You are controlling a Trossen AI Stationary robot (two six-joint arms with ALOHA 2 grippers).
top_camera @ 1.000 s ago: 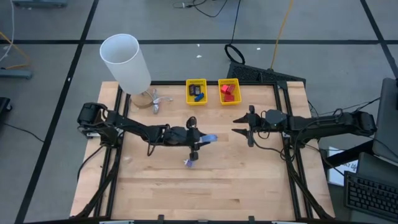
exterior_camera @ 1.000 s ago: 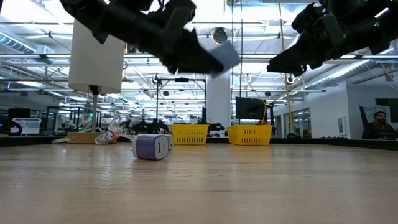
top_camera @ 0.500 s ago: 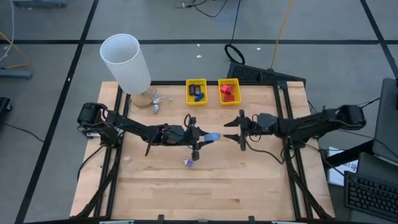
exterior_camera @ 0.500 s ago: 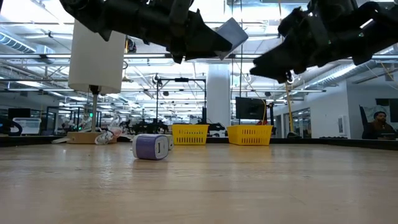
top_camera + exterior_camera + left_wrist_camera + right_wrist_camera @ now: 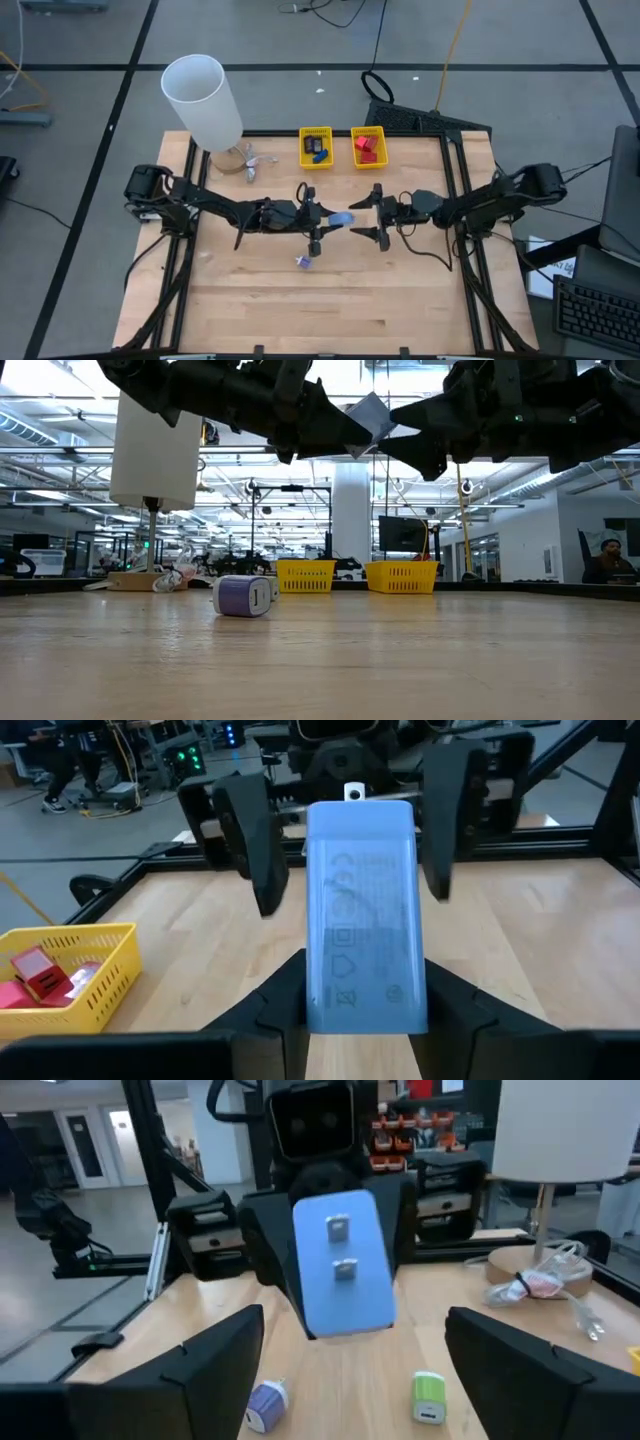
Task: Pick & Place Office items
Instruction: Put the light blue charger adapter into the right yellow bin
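- Left pincer [image 5: 322,222] is pinching a pale blue, flat rectangular plug-in charger [image 5: 340,220] by its lower end, holding it up in the air over the middle of the wooden bench [image 5: 400,300]; in the left wrist view the charger [image 5: 360,910] is standing upright between the two dark fingers [image 5: 275,1005], its metal prongs facing away toward the other arm, which looks like a presentation for a hand-over;
- right pincer [image 5: 376,217] is hovering just beside the charger with its fingers spread wide, one on either side of the charger's free end but apparently not yet touching it; the right wrist view is showing the prong face of the charger [image 5: 345,1265] centred between its own fingers, so the approach is lining up well;
- a small lilac-and-white cube charger [image 5: 243,597] is lying on its side on the bench below the left arm, and a small green-and-white one [image 5: 430,1398] is lying near it, both seemingly waiting their turn;
- two yellow mesh baskets [image 5: 316,148] are sitting side by side at the far edge of the bench, one already holding blue and black items, the other red ones [image 5: 366,147];
- a tall white cylinder [image 5: 202,100] is standing at the far left corner.
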